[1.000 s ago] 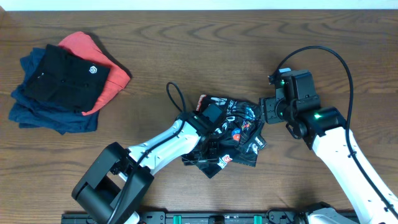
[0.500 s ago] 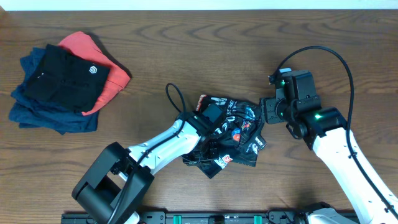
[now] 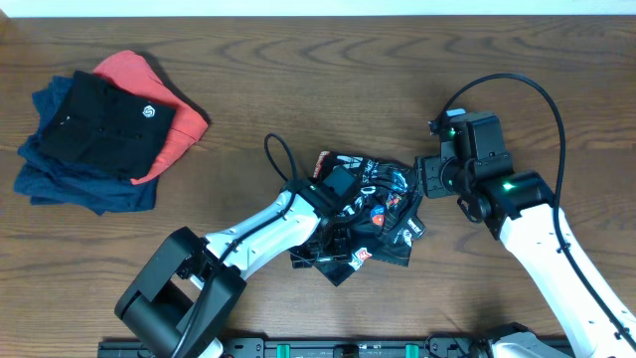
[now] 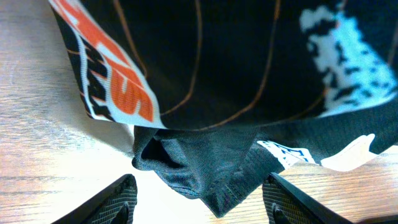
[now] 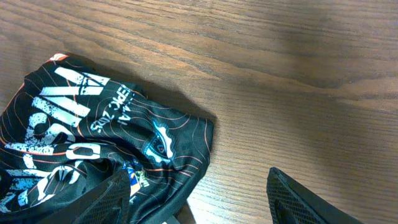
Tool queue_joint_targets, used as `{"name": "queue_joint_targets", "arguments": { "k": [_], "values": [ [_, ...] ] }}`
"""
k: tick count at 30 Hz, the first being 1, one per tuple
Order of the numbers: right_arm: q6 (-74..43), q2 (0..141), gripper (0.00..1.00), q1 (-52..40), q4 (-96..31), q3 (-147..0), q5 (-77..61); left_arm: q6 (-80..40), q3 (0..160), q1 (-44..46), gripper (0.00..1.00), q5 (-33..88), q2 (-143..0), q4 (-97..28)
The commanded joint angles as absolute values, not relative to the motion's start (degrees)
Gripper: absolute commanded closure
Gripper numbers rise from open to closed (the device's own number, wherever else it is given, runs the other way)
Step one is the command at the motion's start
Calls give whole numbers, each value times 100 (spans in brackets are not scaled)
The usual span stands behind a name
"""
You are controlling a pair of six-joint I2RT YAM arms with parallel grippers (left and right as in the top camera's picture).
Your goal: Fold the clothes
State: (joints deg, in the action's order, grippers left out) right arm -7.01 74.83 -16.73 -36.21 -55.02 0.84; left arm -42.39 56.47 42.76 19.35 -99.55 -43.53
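Wooden table (image 3: pixel 397 80) bearing the crumpled black shirt (image 3: pixel 373 214). The shirt lies bunched directly under the left gripper (image 4: pixel 199 205), whose jaws stand apart astride a hem fold. It sits just left of the right gripper (image 5: pixel 199 202), which is also spread and empty. Nothing has shifted over the last second, so folding has yet to begin.

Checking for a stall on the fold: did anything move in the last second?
Nothing visibly changed. The left gripper is open at the edge of the crumpled jersey. The right gripper is open beside the jersey, over bare table. The folded pile lies in the same spot at the far left.
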Motion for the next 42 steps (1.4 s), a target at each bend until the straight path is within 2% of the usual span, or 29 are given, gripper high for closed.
{"name": "queue_joint_targets", "arguments": {
  "k": [1, 3, 4, 8, 11, 12, 18, 29, 37, 42],
  "values": [
    [-722, 7413, 32, -1601, -3636, -5581, 62, -4381, 5616, 4257, 33, 1957, -10062, -4377],
    [-725, 7413, 32, -1601, -3636, -5581, 62, -4377, 5616, 4257, 34, 2003, -10130, -4311],
    [-725, 7413, 32, -1601, -3636, -5581, 62, -4379, 5616, 4254, 37, 2014, -10156, -4307],
    [-725, 7413, 32, -1601, -3636, -5581, 62, -4357, 5616, 4257, 62, 2023, -10195, -4311],
    [-725, 7413, 32, -1601, -3629, -5581, 62, -4296, 5618, 4257, 90, 2073, -10193, -4313],
    [-725, 7413, 32, -1601, -3627, -5581, 62, -4217, 5625, 4254, 94, 2174, -10180, -4311],
    [-725, 7413, 32, -1601, -3651, -5581, 62, -3437, 5931, 4250, 94, 2941, -9854, -4318],
    [-725, 7413, 32, -1603, -3649, -5581, 62, -3109, 6145, 4217, 94, 2891, -8917, -3247],
    [-725, 7413, 32, -1603, -3662, -5581, 62, -3109, 6119, 4217, 93, 2515, -9249, -3162],
    [-725, 7413, 32, -1603, -3667, -5581, 62, -3109, 6114, 4217, 90, 1660, -9266, -3267]
  ]
}}
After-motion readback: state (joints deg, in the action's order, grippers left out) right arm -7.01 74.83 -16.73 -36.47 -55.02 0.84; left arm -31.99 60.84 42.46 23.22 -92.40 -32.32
